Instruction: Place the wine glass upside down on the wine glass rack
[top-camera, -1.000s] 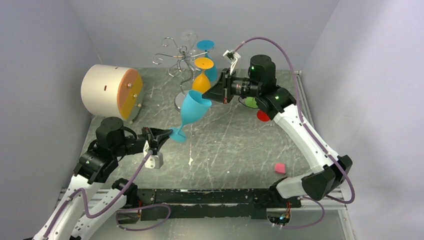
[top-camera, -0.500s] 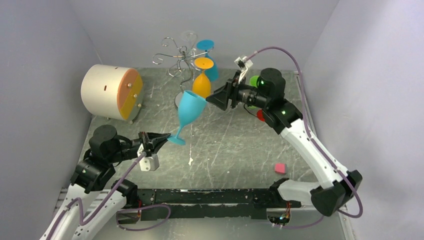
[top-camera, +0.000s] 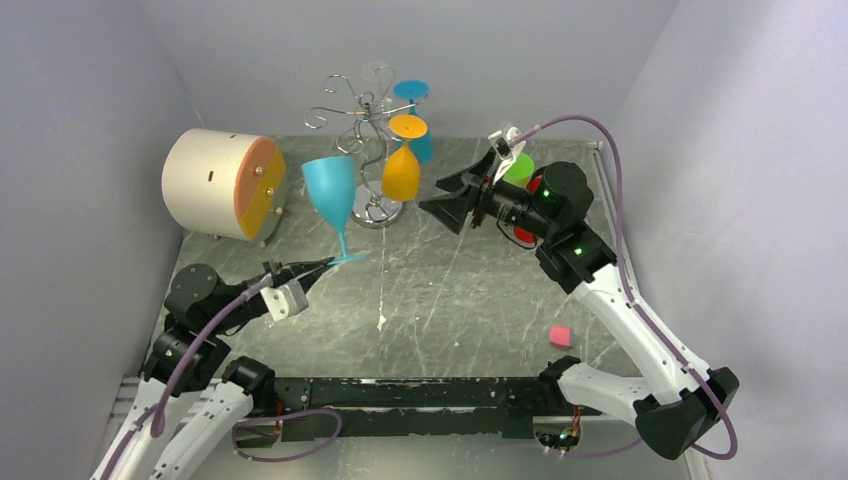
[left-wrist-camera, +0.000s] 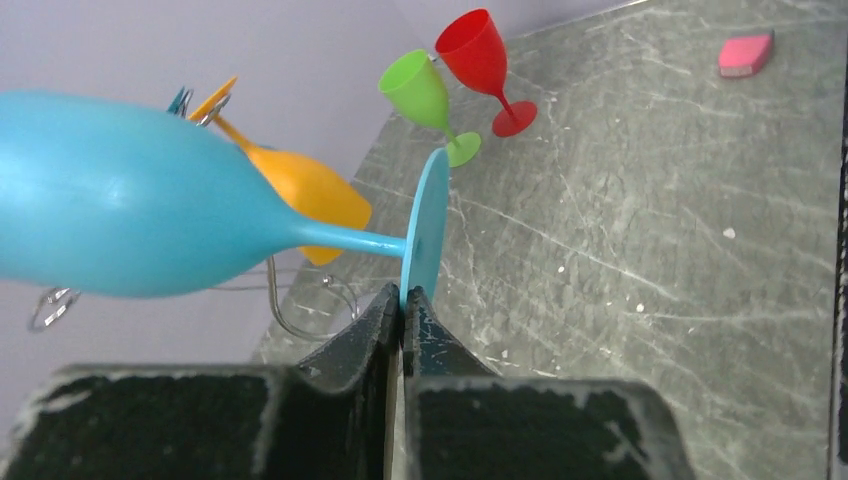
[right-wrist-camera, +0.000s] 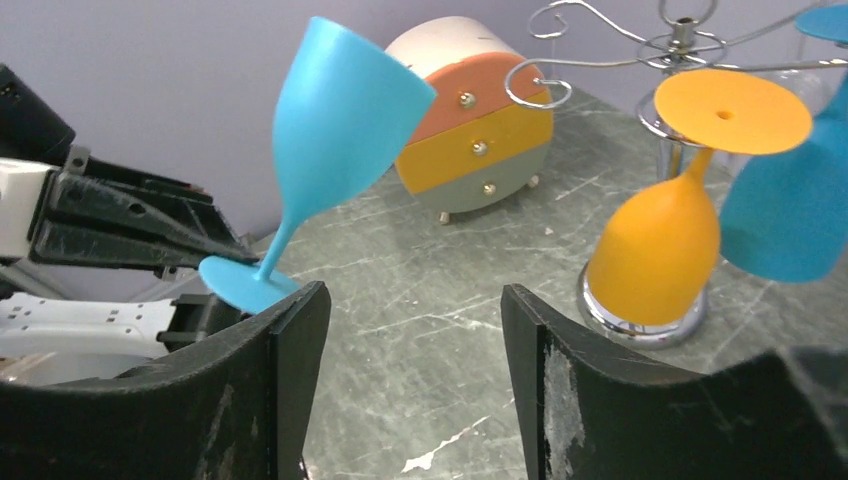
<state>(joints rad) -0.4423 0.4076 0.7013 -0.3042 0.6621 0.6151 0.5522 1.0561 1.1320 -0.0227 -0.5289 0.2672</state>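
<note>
Glass (top-camera: 331, 187), smooth matte blue, now stands upright and further left, its round foot pinched by the left claw (top-camera: 322, 266); the right claw (top-camera: 433, 195), spread, has backed away. Wire rack (top-camera: 368, 108) stands just behind.

Readable text, labels, brands, numbers, signs: none in any of the three views.
</note>
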